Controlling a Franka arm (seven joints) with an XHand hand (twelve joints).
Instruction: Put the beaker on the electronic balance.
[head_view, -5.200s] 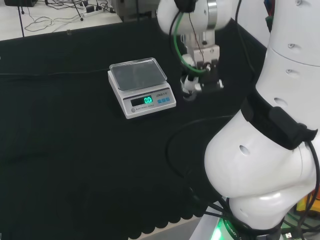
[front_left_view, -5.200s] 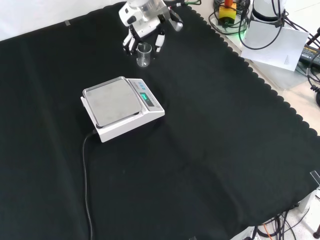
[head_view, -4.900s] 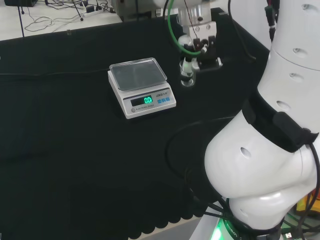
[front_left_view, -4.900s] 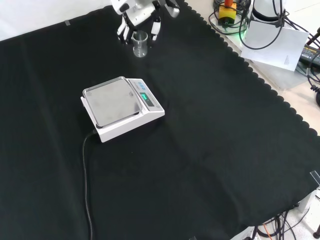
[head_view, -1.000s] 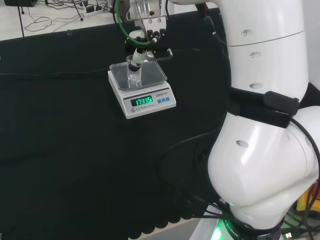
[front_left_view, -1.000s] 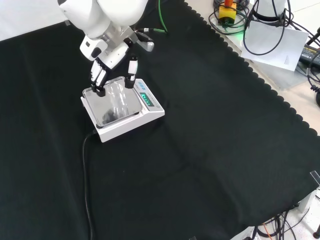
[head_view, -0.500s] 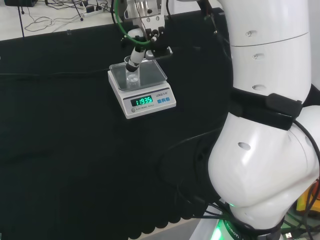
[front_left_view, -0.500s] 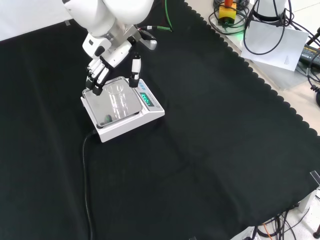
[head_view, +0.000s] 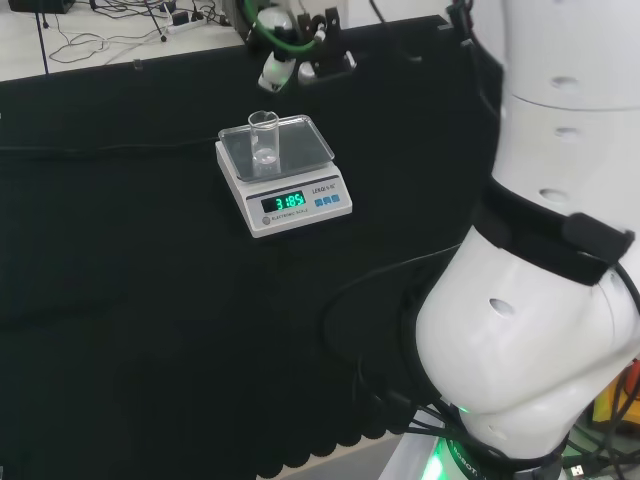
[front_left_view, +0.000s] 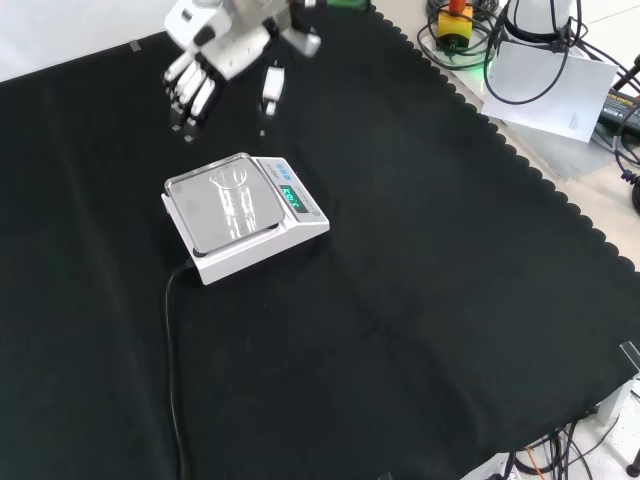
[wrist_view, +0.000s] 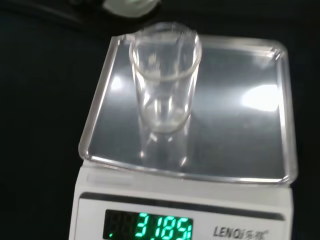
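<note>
A small clear glass beaker (head_view: 263, 139) stands upright on the steel pan of the white electronic balance (head_view: 300, 205), toward the pan's left in the head view. The beaker (wrist_view: 165, 80) looks empty in the wrist view, where the balance (wrist_view: 240, 145) has its green display lit below it. In the front view the beaker (front_left_view: 236, 196) is a faint outline on the balance (front_left_view: 300, 228). The hand (front_left_view: 208, 52) hangs above and beyond the balance, fingers straight and spread, thumb apart, touching nothing. In the head view the hand (head_view: 280, 62) is above the balance at the top.
Black cloth (front_left_view: 420, 300) covers the bench, with a scalloped edge on the right in the front view. A black cable (front_left_view: 172, 370) runs from the balance toward the near edge. The arm's white links (head_view: 540, 300) stand at the head view's right. Cables and a white sheet (front_left_view: 545, 85) lie off the cloth.
The hand let go of the beaker on the balance pan and rose up and away from it. The beaker stays upright on the pan; the display reading has changed.
</note>
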